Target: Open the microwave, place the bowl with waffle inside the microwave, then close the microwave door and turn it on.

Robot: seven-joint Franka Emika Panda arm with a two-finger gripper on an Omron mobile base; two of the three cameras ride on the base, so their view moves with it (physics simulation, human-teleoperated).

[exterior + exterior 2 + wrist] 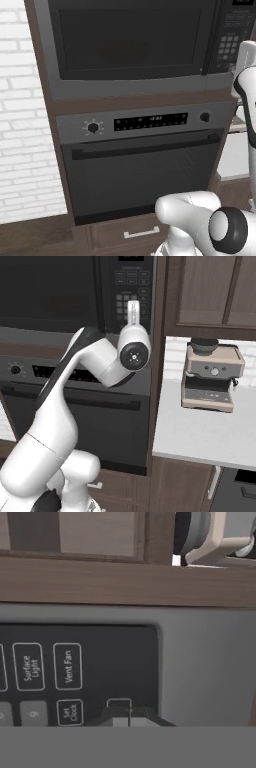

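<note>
The microwave (135, 85) is built in at the top, and the microwave door (130, 42), with its dark glass window, is shut flat in its grey frame. To the right of the door is the black keypad (131, 293). My gripper (133, 305) points at its lower buttons. In the hand view my gripper (129, 717) is shut, its dark tips together against the keypad (75, 672), just below a small button and right of "Set Clock". The white hand also shows at the right edge (245, 57). The bowl with waffle is hidden.
Under the microwave is a dark oven (140, 170) with a round knob (92, 127) and a long bar handle. To the right, a coffee machine (212, 376) stands on a white counter (200, 441). A brick wall (20, 125) is on the left.
</note>
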